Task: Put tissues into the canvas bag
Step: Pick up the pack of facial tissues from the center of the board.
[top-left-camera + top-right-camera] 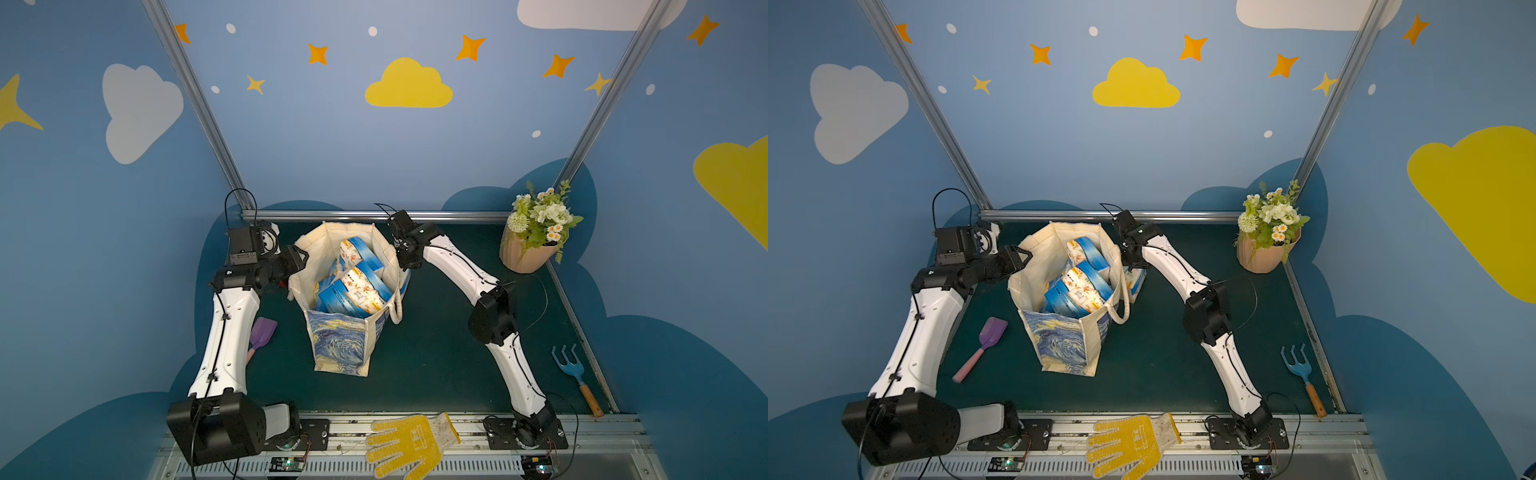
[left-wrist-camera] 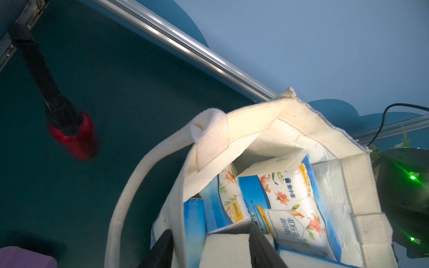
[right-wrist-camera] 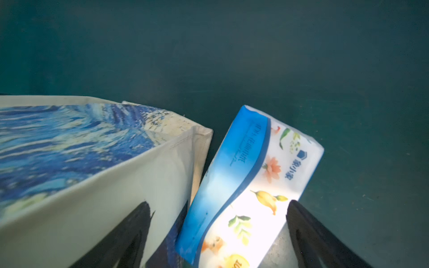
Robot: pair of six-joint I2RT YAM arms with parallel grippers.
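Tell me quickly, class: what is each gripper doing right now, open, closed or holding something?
Left gripper: partly open at the rim of the canvas bag.
Right gripper: open, around a tissue pack on the table, not gripping it.

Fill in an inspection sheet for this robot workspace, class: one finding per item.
Surface: dark green mat, flat.
Job's things: canvas bag upright, open, several tissue packs inside; one loose pack on the mat beside it.
Clutter: purple scoop, blue rake, flower pot, yellow glove at the front edge.
Grippers: left gripper partly open at the bag's rim; right gripper open astride the loose pack.
Cables: black cable loops at both wrists.
Surroundings: blue walls with painted clouds and stars; aluminium frame.
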